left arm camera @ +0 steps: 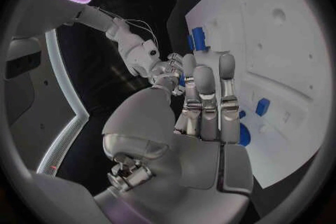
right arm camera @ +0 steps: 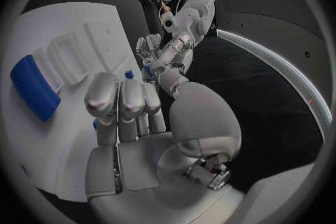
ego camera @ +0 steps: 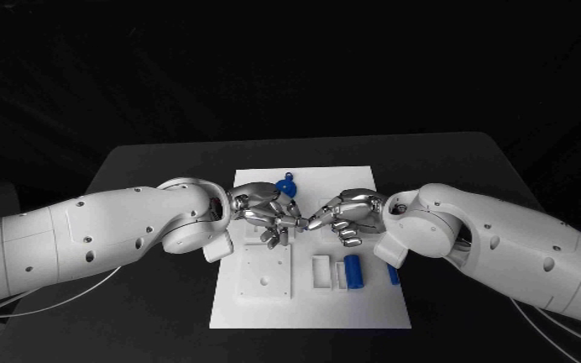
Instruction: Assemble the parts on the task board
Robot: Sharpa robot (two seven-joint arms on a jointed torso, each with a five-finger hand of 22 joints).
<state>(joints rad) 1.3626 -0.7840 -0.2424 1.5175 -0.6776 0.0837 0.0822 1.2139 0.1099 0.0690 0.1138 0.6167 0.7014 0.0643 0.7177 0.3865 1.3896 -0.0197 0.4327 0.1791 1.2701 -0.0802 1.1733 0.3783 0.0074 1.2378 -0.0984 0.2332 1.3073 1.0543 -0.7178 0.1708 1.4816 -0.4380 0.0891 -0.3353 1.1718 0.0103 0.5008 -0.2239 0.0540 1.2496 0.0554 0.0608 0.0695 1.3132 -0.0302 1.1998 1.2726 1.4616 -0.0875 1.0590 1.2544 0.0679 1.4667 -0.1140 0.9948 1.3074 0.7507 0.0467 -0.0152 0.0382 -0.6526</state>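
The white task board [ego camera: 309, 296] lies at the centre of the black counter [ego camera: 158, 161], in the lower middle of the head view. Both hands meet over its upper half. The left hand [ego camera: 266, 209] and the right hand [ego camera: 345, 214] have their fingers curled in and their tips nearly touching at the middle of the frame. Something small and blue seems to sit between them, but I cannot tell from these pictures which hand, if either, really grips it.

A blue rounded part [ego camera: 287, 186] lies just above the left hand. Lower on the board, a blue cylinder [ego camera: 353, 271] lies beside a white rectangular block [ego camera: 322, 270], with a thin blue pin [ego camera: 392, 274] near the right edge. To the left is a white raised plate with holes [ego camera: 264, 275].

The parts look like rigid moulded plastic: light, stiff and smooth, so likely to slip or roll if pinched loosely. The cylinder is best taken across its middle, on opposite sides; the pin needs a fine fingertip pinch. Small size makes dropping the main risk.
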